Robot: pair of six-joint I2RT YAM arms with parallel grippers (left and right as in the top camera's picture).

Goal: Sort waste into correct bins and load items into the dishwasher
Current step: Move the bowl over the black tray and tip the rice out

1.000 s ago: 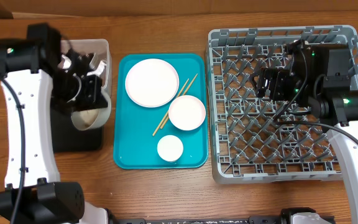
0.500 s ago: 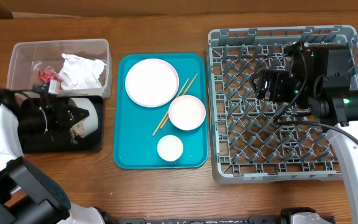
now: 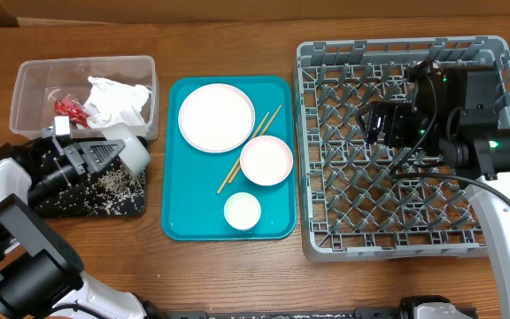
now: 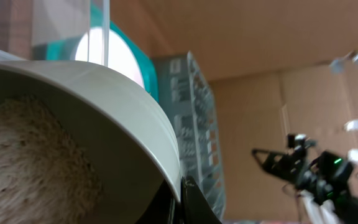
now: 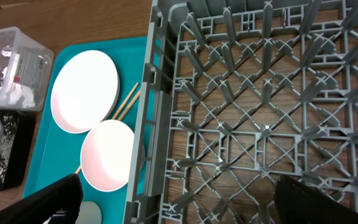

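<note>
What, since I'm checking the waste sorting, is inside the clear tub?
Inside the clear tub lie a crumpled white napkin and, to its left, a small red wrapper. Anything beneath the napkin is covered and cannot be seen.

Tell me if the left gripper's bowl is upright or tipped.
Tipped: the bowl lies sideways over the black tray, with rice grains scattered below.

white bowl (image 3: 131, 151) on its side over black tray (image 3: 78, 207), rice grains (image 3: 113, 182) across it
</note>
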